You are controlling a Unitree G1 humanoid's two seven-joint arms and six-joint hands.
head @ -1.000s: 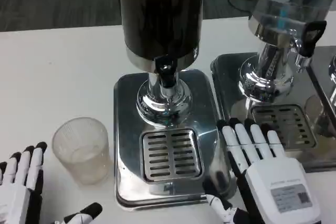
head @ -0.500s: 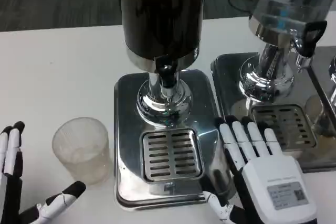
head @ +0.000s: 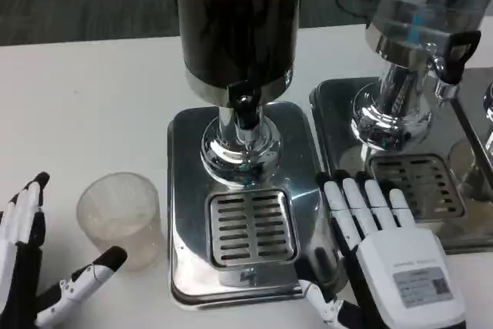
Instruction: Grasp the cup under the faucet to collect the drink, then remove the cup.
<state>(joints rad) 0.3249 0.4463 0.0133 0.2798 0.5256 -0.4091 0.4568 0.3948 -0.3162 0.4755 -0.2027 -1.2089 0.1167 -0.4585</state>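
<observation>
The cup, a clear ribbed plastic one standing upright, sits on the white table at about nine o'clock from the drip grate, just beside the left edge of the shiny metal base and not under the faucet. What it holds, if anything, cannot be told through the frosted wall.

The left hand is at roughly eight o'clock from the cup, low in the corner of the head view. Its fingers are spread wide with nothing between them: the long fingers point up toward twelve o'clock, and the thumb reaches out toward the cup's lower edge, very near it (whether the tip actually touches the plastic cannot be made out).

The right hand lies at about four o'clock from the grate, back upward, fingers straight and laid side by side, pointing toward eleven o'clock. It holds nothing. Its fingertips sit over the seam between this base and the second base next to it, near the second grate.

The dark dispenser rises at twelve o'clock above the faucet. A second, clear-bodied dispenser stands at two o'clock, with its own black-handled tap.
</observation>
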